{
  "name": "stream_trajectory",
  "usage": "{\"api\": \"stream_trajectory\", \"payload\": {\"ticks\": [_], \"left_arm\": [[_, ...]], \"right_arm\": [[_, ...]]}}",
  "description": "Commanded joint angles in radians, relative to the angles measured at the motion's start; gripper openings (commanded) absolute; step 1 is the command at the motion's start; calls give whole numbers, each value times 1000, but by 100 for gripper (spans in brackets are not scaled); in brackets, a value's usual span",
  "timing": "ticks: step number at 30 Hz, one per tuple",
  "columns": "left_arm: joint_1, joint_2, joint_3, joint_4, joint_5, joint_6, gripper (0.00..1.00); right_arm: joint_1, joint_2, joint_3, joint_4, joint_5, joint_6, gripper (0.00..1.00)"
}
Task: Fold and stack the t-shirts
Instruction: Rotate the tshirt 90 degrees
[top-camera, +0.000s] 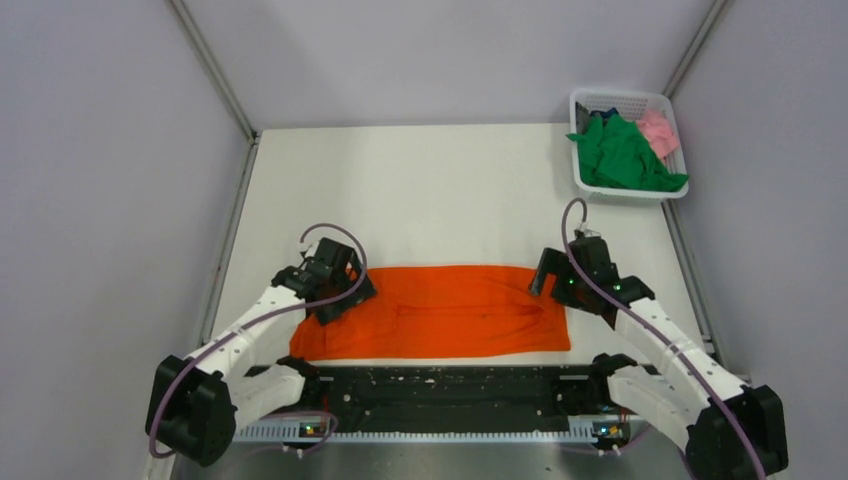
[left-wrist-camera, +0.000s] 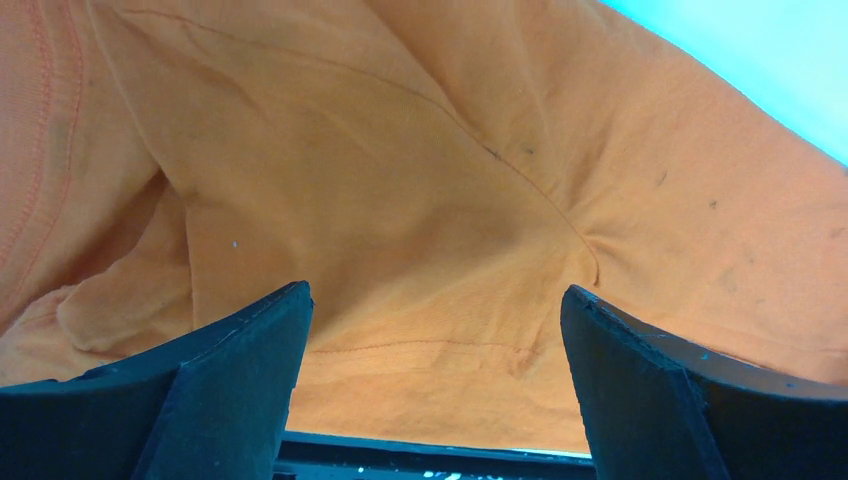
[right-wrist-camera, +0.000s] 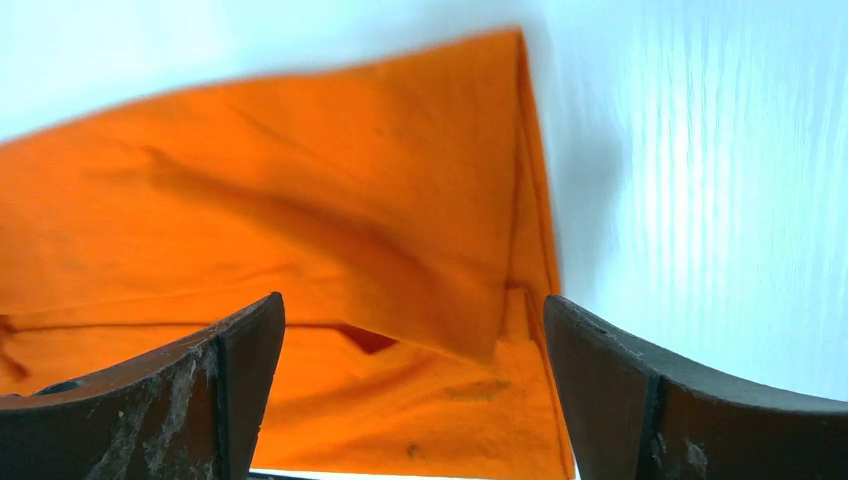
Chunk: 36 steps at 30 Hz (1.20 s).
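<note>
The orange t-shirt (top-camera: 435, 312) lies flat on the near part of the white desk (top-camera: 430, 190). It is folded into a long band running left to right, just beyond the arms' bases.

The left tool (top-camera: 343, 292) hangs over the band's far left end. Its fingers (left-wrist-camera: 240, 370) stand wide apart and hold nothing. In the left wrist view the creased orange cloth fills the space below and between them. Whether the fingertips touch the cloth cannot be told.

The right tool (top-camera: 547, 275) stands at the band's far right corner. Its jaws are also spread wide, and nothing is held. In the right wrist view a folded flap of the shirt lies under and ahead of the fingers (right-wrist-camera: 215, 385). The shirt's right edge runs between them, and bare desk shows beside the right finger.

Well apart from both tools, at the far right corner of the desk, a white basket (top-camera: 630, 97) holds the green t-shirt (top-camera: 625, 155). It is crumpled and spills over the rim. The pink t-shirt (top-camera: 658, 130) is bunched beside it on the right.
</note>
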Motion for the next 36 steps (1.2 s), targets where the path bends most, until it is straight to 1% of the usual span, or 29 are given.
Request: {"api": "stream_trajectory", "payload": {"ticks": [1,2,3,4,6,10,14,19,22,24,27,30,32,33,36], "left_arm": [[18,29,-6,94,2,13,99],[22,39,-6,105,8,17,99],[26,48,-4,114,9,20,99],[33,60,-3,118,10,22,99],[44,79,-1,123,10,29,99],[66,103,-9,138,10,40,99],[81,119,-26,161,21,47,99],[92,132,-50,184,29,49,99],[97,134,-61,193,30,51,99],[100,134,-69,199,29,50,99],[103,139,-72,199,26,52,99],[107,140,-72,194,16,55,99],[111,139,-76,192,8,55,99],[112,139,-76,192,5,56,99],[120,141,-84,192,1,57,99]], "right_arm": [[8,-60,86,80,-15,-31,99],[9,-53,83,98,-33,-34,98],[10,-38,82,106,-39,-34,94],[8,-20,83,105,-40,-27,87],[9,27,83,94,-34,-25,79],[9,106,79,61,53,-13,61],[9,160,66,69,73,-7,52],[9,238,58,92,108,-2,47],[10,273,60,95,115,-2,45],[9,290,56,113,106,-4,39],[9,294,57,129,117,-4,20],[9,278,93,96,177,-10,9],[10,268,124,58,228,-21,5],[10,264,137,43,257,-26,0],[9,259,167,11,311,-52,0]]}}
